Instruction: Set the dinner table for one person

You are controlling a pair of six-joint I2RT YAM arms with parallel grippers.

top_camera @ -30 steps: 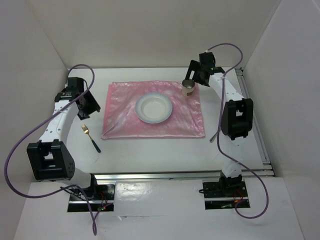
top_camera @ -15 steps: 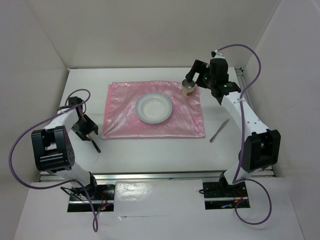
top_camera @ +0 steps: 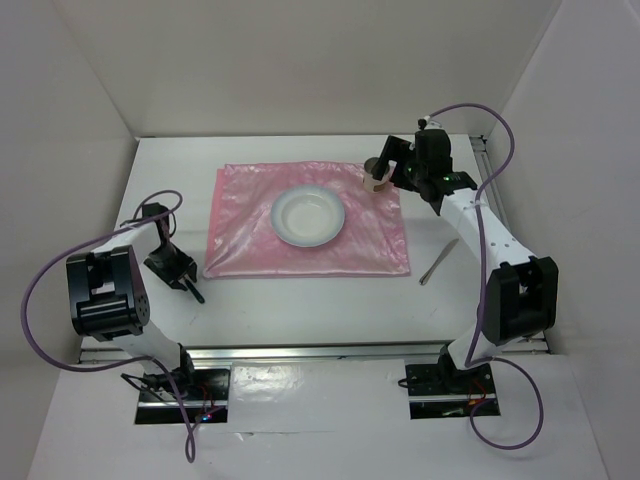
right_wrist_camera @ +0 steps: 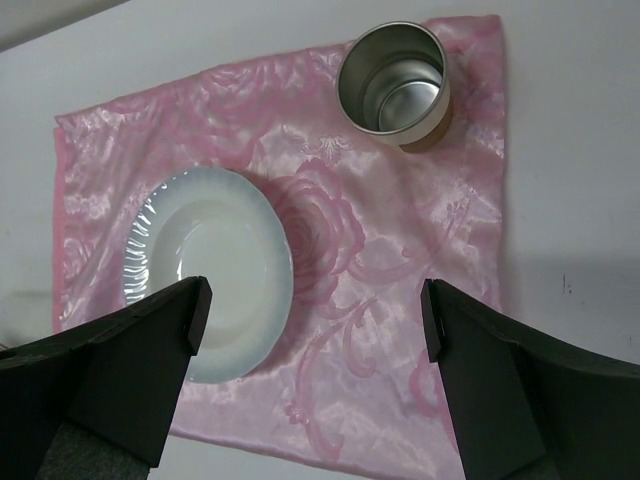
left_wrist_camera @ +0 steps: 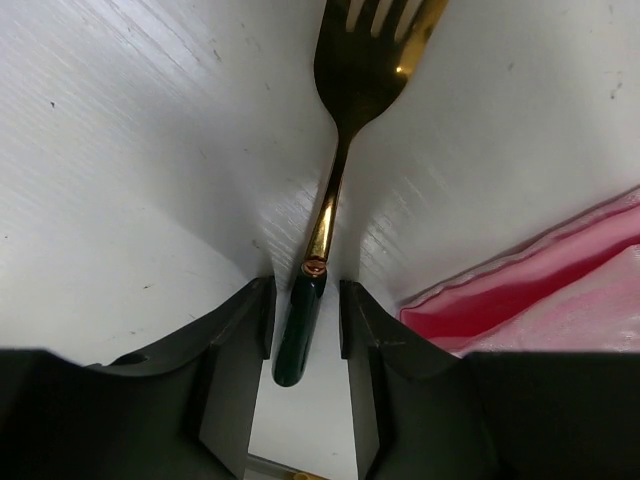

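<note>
The white dinner table carries a pink mat with a white plate in its middle. A metal cup stands upright on the mat's far right corner; it also shows in the right wrist view. My right gripper hangs wide open and empty above the mat, just short of the cup, with the plate below its left finger. A fork with a gold head and dark green handle lies on the table left of the mat. My left gripper straddles its handle, with narrow gaps on both sides.
A silver knife lies on the table right of the mat. The fork's handle end sticks out toward the near edge. White walls enclose the table on three sides. The mat's corner lies just right of my left gripper.
My left arm has swung down and lowered its gripper over the fork. My right arm has stretched out and its gripper has drawn back a little from the cup, which stays on the mat.
</note>
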